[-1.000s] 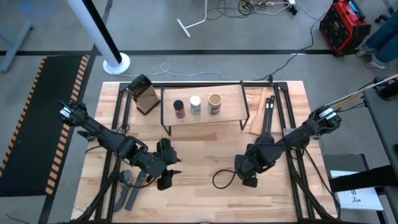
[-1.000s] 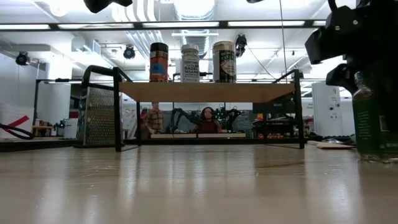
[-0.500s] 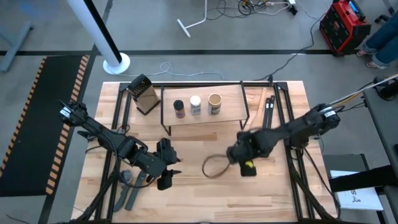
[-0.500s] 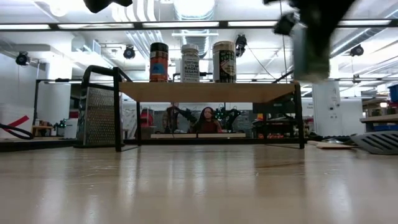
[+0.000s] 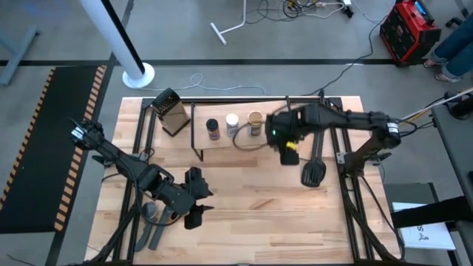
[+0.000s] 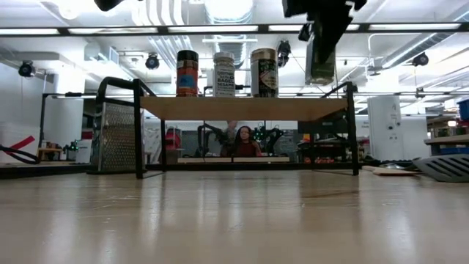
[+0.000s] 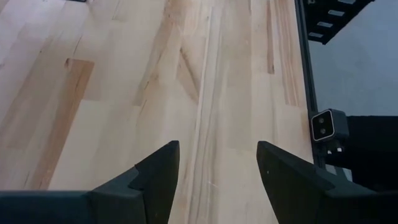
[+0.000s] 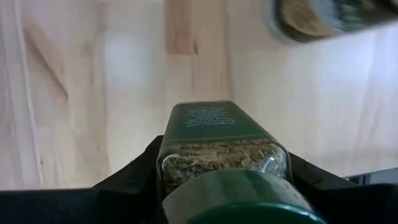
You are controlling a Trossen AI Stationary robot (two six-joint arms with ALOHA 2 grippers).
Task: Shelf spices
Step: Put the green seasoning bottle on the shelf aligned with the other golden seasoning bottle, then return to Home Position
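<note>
High view: right tool (image 5: 284, 140) holds green jar (image 8: 222, 146) above shelf (image 5: 222, 138).

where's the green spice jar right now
The green jar is held in the right gripper, up in the air at the shelf's right end, beside the tan-topped jar.

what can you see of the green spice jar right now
The green spice jar is a squared, clear-sided jar with a dark green cap and a green label with small pale print; dried greenish flakes show through its side. It is off the table, clamped in the right tool, which holds it upright above the right end of the shelf, beside the tan-topped jar. In the low view its base hangs just above the board, not yet resting on it. Only the tool's fingers touch it.
</note>
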